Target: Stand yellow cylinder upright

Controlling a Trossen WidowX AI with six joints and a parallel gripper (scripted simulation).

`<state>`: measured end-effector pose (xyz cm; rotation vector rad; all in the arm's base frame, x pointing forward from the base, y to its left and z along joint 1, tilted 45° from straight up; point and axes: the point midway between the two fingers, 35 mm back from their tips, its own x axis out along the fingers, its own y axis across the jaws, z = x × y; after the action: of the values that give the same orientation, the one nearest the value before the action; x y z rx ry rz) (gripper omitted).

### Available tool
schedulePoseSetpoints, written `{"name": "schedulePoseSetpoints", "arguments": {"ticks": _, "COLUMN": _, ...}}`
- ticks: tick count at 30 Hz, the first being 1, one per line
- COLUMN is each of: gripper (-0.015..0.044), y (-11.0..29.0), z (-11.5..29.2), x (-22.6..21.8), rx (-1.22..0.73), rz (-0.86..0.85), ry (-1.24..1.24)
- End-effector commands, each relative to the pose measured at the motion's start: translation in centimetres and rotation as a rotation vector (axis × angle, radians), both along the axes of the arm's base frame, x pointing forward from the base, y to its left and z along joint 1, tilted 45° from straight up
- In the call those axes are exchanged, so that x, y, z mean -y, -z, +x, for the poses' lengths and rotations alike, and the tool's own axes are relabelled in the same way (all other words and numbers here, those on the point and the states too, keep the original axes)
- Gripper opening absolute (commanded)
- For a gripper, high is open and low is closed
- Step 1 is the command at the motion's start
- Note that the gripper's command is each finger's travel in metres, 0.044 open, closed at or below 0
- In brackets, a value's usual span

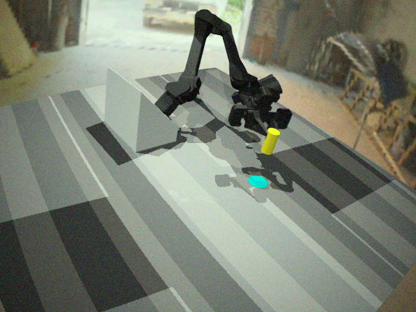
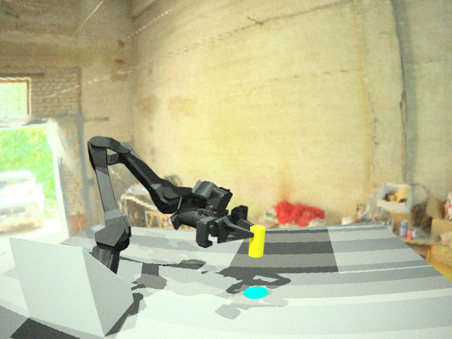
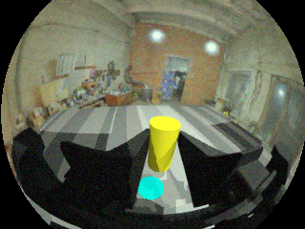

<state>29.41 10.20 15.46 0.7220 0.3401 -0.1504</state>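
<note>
Cylinder held upright above the table, short of the circle.

The table, striped in grey bands, is cut off at the near and left edges of the top view, so its full outline cannot be made out. A pale wedge block stands toward the far left corner and hides part of my arm's base. My gripper is clamped on the upper end of the yellow tall cylinder, which hangs nearly vertical, clear of the surface; my finger pads are hard to separate from the dark housing. The cyan circle lies below, nearer the front edge, partly under my shadow. In the wrist view the whole circle shows just below the cylinder's lower end.
</note>
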Motion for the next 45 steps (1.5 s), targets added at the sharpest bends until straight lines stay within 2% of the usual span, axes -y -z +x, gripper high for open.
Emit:
{"name": "schedulePoseSetpoints", "arguments": {"ticks": 1, "gripper": 0.0105, "y": -0.2, "z": -0.3, "x": 0.2, "rx": 0.027, "rz": 0.024, "ry": 0.021}}
{"name": "schedulePoseSetpoints", "arguments": {"ticks": 22, "gripper": 0.0105, "y": -0.2, "z": -0.4, "x": 0.1, "rx": 0.041, "rz": 0.036, "ry": 0.03}}
{"name": "schedulePoseSetpoints", "arguments": {"ticks": 45, "gripper": 0.0105, "y": 4.9, "z": -1.0, "x": -4.9, "rx": 0.035, "rz": 0.039, "ry": 0.031}}
